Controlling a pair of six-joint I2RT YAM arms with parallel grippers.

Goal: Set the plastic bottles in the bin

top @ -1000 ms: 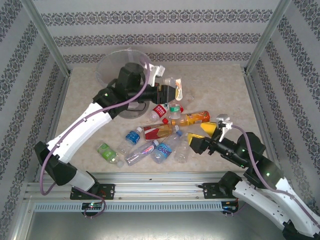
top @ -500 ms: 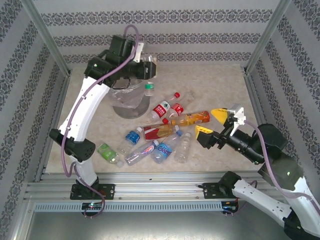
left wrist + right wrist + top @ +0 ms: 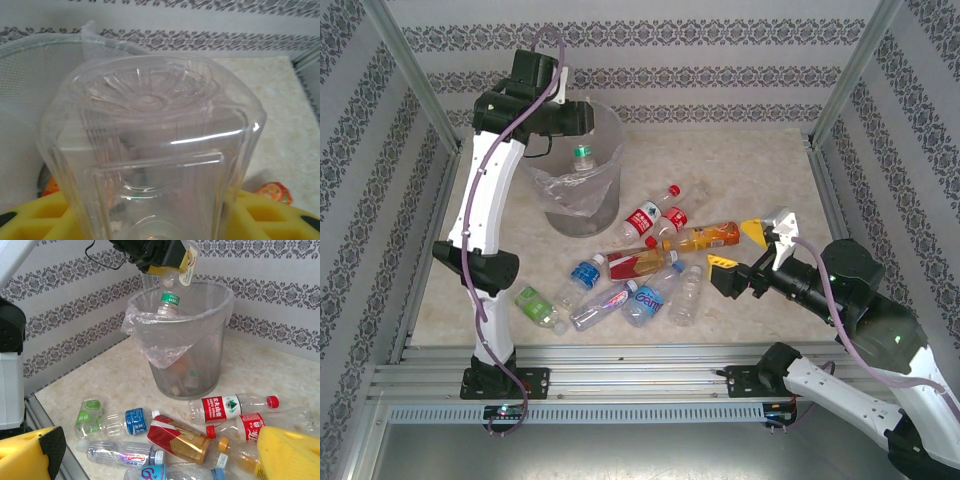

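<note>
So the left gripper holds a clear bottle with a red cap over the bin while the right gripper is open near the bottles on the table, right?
No: the cap is green, as the right wrist view shows. The left gripper does hold the clear bottle over the bin; the right gripper is open near the bottles on the table.

White arms [image 3: 488,190], black joints [image 3: 478,268], purple cables [image 3: 467,235], yellow-padded hands [image 3: 737,249]

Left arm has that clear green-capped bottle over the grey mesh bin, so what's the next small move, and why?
Probably open the left gripper: the clear plastic bottle with the green cap hangs cap-down over the mouth of the round grey bag-lined bin, so it should drop straight in.
</note>
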